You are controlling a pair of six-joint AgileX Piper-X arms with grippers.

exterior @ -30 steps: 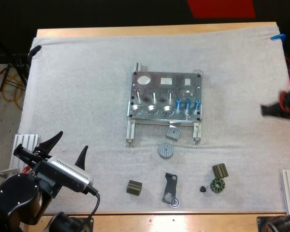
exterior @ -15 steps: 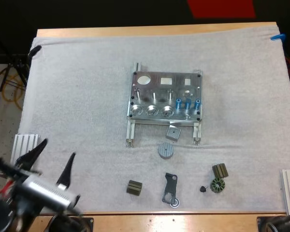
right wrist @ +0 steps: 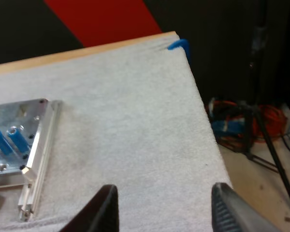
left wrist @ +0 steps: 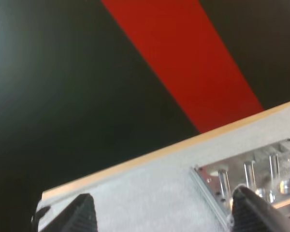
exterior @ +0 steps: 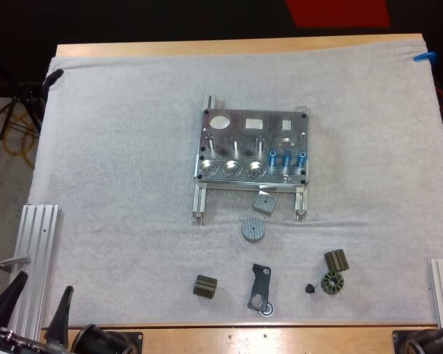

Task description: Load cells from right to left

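Fixture: the fixture sits mid-mat, a little toward the far side.
Cells: you have three blue cells standing upright side by side at the right end of its near row.
Sockets: the three ringed sockets to the left of them in that row look empty.
Progress: by my reading the three blue cells are loaded and the three ringed sockets are yet to fill, so you are about midway.
Loose parts: on the mat near of the fixture lie a grey disc, a black bracket and olive blocks, none of them blue.
Left gripper: your left gripper is at the near left corner by the rail, fingers spread, holding nothing, well apart from the fixture.
Right gripper: your right gripper hangs beyond the right edge of the mat, fingers spread and empty.
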